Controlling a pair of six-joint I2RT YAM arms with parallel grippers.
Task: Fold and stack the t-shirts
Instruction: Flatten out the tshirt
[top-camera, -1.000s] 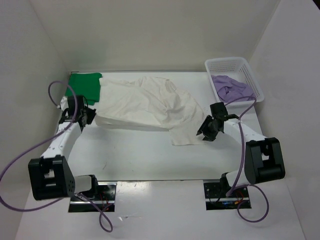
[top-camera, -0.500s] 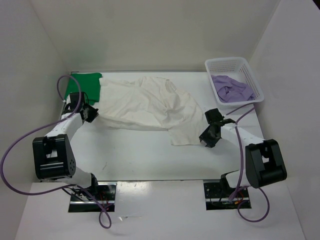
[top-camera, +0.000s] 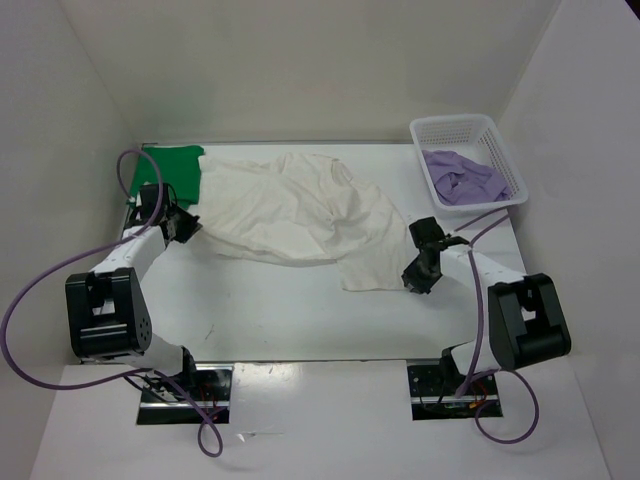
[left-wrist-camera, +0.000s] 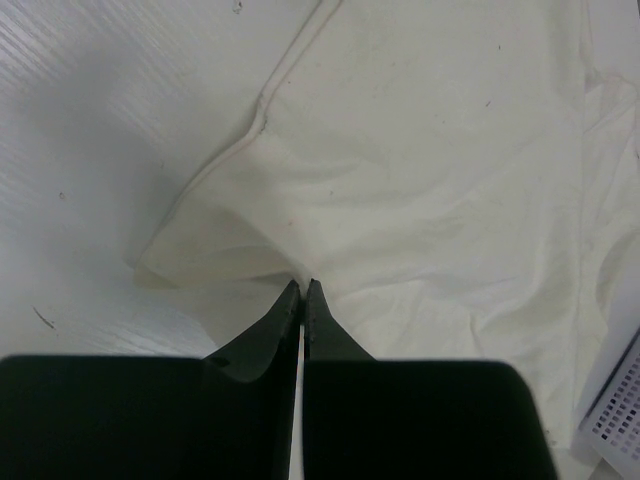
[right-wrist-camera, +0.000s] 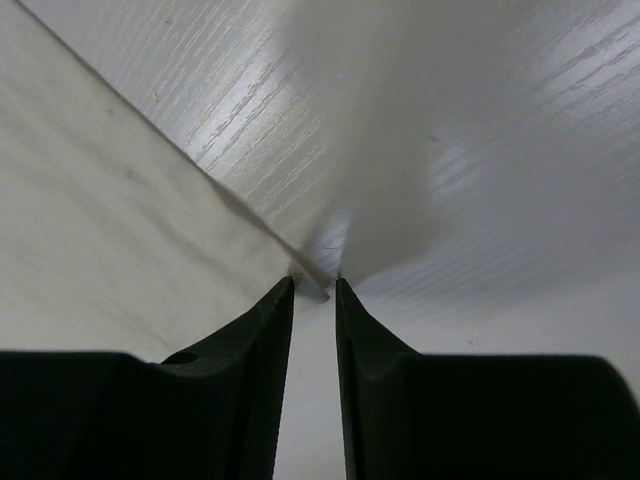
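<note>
The white t-shirt (top-camera: 290, 205) lies spread and rumpled across the middle of the table. My left gripper (top-camera: 188, 226) is shut on its left edge. In the left wrist view the closed tips (left-wrist-camera: 303, 285) pinch a fold of the cloth (left-wrist-camera: 430, 150). My right gripper (top-camera: 413, 280) is at the shirt's near right corner. In the right wrist view its jaws (right-wrist-camera: 315, 283) stand narrowly apart with the corner of the cloth (right-wrist-camera: 100, 200) between the tips. The green t-shirt (top-camera: 170, 172) lies folded at the back left. The lavender t-shirt (top-camera: 460, 178) is bunched in the basket.
The white mesh basket (top-camera: 455, 123) stands at the back right corner; its edge shows in the left wrist view (left-wrist-camera: 620, 420). White walls close in the table (top-camera: 270, 300) on three sides. Purple cables loop from both arms.
The left arm swung in and its gripper moved slightly right at the shirt's left edge. The right gripper moved a little nearer and down to the shirt's corner.
</note>
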